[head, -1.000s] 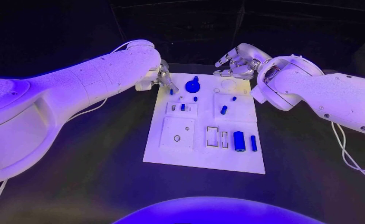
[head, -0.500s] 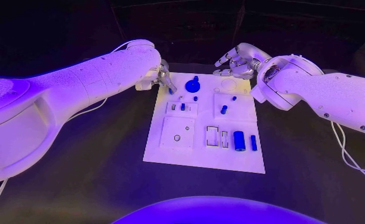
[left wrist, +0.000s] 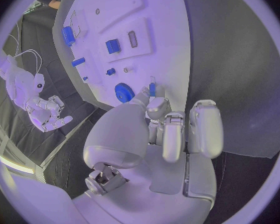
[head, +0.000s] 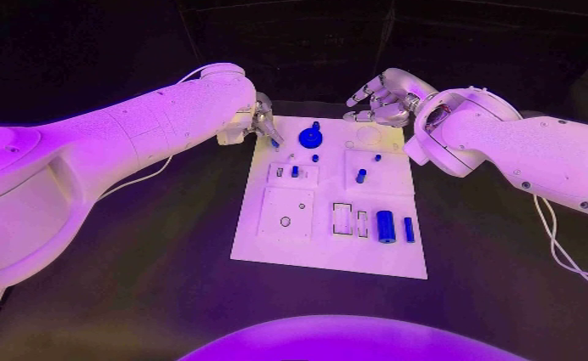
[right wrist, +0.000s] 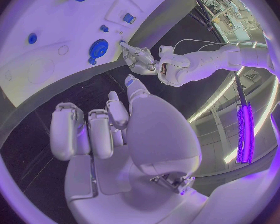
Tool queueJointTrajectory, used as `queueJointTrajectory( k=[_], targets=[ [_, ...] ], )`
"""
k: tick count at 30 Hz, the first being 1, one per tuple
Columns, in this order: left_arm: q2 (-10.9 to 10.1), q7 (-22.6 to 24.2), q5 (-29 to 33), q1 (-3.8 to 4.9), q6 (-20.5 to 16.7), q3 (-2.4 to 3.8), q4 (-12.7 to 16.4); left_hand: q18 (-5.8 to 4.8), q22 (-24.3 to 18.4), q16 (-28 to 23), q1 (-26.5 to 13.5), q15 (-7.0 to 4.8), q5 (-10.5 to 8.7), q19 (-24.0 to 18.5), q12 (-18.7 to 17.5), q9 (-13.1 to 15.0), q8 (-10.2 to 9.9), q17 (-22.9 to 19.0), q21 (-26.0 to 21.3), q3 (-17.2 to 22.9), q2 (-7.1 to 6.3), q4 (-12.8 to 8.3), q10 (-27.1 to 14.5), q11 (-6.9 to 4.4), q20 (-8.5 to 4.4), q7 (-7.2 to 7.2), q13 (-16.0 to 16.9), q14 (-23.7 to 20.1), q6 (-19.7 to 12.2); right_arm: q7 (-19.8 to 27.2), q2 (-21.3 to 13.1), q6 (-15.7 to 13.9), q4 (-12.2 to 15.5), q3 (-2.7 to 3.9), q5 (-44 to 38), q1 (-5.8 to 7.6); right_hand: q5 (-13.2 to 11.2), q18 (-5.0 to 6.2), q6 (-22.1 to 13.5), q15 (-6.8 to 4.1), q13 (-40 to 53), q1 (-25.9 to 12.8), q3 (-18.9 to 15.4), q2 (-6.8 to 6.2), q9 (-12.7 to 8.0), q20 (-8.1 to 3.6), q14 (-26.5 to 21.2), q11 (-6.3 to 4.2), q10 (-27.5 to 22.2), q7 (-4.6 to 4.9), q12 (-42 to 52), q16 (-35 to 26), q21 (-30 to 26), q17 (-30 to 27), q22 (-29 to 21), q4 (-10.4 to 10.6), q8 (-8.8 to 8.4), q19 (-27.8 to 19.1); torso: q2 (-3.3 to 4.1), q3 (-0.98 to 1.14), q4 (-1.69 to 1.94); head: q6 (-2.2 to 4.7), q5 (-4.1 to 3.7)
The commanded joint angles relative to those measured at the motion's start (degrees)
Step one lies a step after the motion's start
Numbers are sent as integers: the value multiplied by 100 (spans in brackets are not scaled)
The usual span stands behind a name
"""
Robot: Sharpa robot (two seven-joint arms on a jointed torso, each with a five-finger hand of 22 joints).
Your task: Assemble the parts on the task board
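Left hand pinching small blue peg at task board corner, right hand curled, grasping nothing

One white task board, several blue parts, two hands.

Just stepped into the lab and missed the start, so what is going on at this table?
A two-armed robot is assembling small blue parts on a white task board. Its left hand is at the board's far left corner and appears to pinch a small blue piece at its fingertips, beside the blue gear. Its right hand hovers past the board's far right edge, fingers curled in and holding nothing. Other blue parts, such as a cylinder, sit nearer on the board.
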Motion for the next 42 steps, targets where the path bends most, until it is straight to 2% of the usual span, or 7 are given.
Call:
queueJointTrajectory(
  k=[1, 9, 17, 24, 31, 34, 42],
  targets=[
    [-106, 76, 298, 11, -344, 3, 157, 16, 195, 18, -119, 2, 30, 88, -12, 20, 54, 1509, -14, 628, -58, -542, 21, 16, -2, -36, 7, 605, 36, 9, -9, -6, 6, 4, 5, 11, 33, 105, -39, -48, -1, 5, -30, 39, -7, 5, 372, -4, -41, 2, -6, -22, -40, 514, -9, 9, 33, -22, -9, 4, 16, 2, -16],
    [-494, -69, 527, 25, -679, 3, 763, 20, 203, 18, -631, 0, 35, 95, 38, 91, 143, 1509, -29, 1485, -339, -718, 77, 6, -5, -44, 43, 605, 55, 3, -22, 9, 0, 4, 5, 11, 33, 105, -39, -48, -1, 5, -30, 39, -7, 5, 372, -4, -41, 2, -6, -22, -40, 514, -9, 9, 33, -22, -18, 15, 38, -3, -19],
    [-931, -149, 560, -9, -1043, -3, 1485, 20, 211, 18, -861, -4, 29, 101, 75, 135, 203, 1509, -33, 1906, -469, -797, 109, -1, -6, -44, 69, 605, 56, 1, -35, 29, -15, 4, 5, 11, 33, 105, -39, -48, -1, 5, -30, 39, -7, 5, 372, -4, -41, 2, -6, -22, -40, 514, -9, 9, 33, -22, -17, 12, 44, -18, -13],
    [-1399, -129, 566, -121, -1547, -11, 2198, 22, 210, 18, -963, -9, 31, 104, 100, 164, 245, 1509, -41, 2119, -562, -855, 132, -10, -10, -51, 86, 605, 59, -4, -51, 50, -22, 3, 5, 10, 33, 105, -39, -48, -1, 5, -30, 39, -7, 5, 372, -4, -41, 2, -6, -22, -40, 514, -9, 9, 33, -22, -13, 2, 26, -20, -19],
    [-1638, -78, 563, -262, -1825, -22, 2618, 18, 228, 18, -999, -12, 34, 113, 115, 176, 264, 1509, -26, 2199, -602, -880, 147, -14, -12, -56, 96, 605, 64, -4, -58, 61, -29, 3, 5, 10, 33, 105, -39, -48, -1, 5, -30, 39, -7, 5, 372, -4, -41, 2, -6, -22, -40, 514, -9, 9, 33, -22, -14, 2, 37, -34, -27],
    [-1688, -54, 436, -306, -1925, -83, 2756, 16, 235, 18, -1007, -12, 34, 116, 116, 178, 268, 1509, -19, 2217, -610, -884, 149, -15, -12, -57, 97, 605, 65, -1, -53, 63, -38, 2, 7, 9, 40, 105, -35, -49, 0, 2, -37, 37, -6, 5, 371, -4, -40, 1, -4, -26, -42, 509, -10, 14, 36, -22, -18, 0, 45, -38, -24],
    [-1722, -31, 153, -344, -2001, -227, 2915, 14, 246, 18, -1016, -13, 34, 121, 120, 181, 272, 1509, -9, 2232, -617, -886, 154, -15, -13, -57, 100, 605, 66, 5, -41, 82, -67, 2, 15, 9, 41, 105, -34, -49, -1, 0, -39, 39, -6, 5, 371, -4, -41, 1, -6, -26, -42, 509, -9, 16, 37, -21, -8, 10, 18, -44, 19]
  ],
)
